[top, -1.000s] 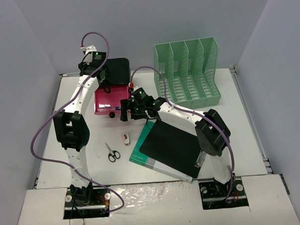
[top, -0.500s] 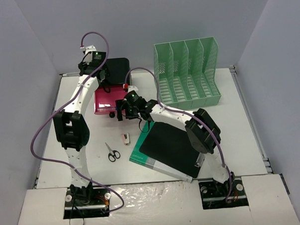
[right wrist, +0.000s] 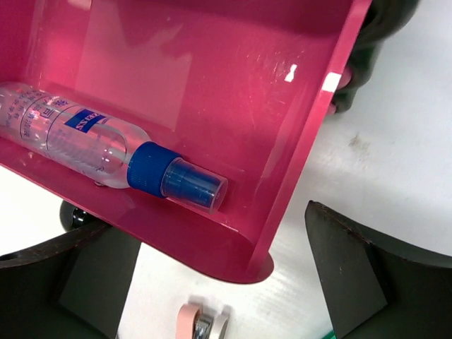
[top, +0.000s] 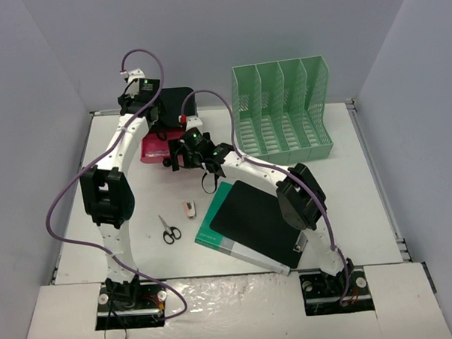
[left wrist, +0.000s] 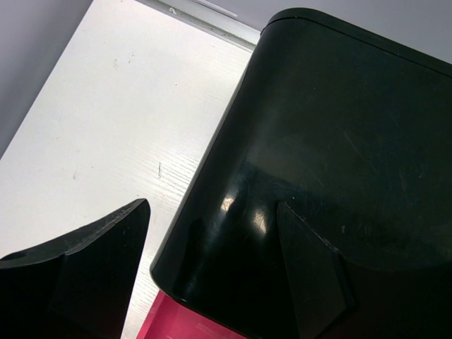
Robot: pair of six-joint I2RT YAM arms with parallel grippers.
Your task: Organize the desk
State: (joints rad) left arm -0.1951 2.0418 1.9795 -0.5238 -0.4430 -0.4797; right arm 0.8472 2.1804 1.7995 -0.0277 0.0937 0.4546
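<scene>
Right jaws now over pink tray (right wrist: pixel 212 63); bottle (right wrist: pixel 85 141) partly out of frame.

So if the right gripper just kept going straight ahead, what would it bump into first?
Most likely the near corner of the pink tray, straight ahead of the open right gripper; a blue-capped bottle lies just inside. Depth is hard to judge.

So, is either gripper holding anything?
Nothing is held. The right gripper stands open astride a corner of the tray; the left gripper, open astride an edge of the box.
</scene>
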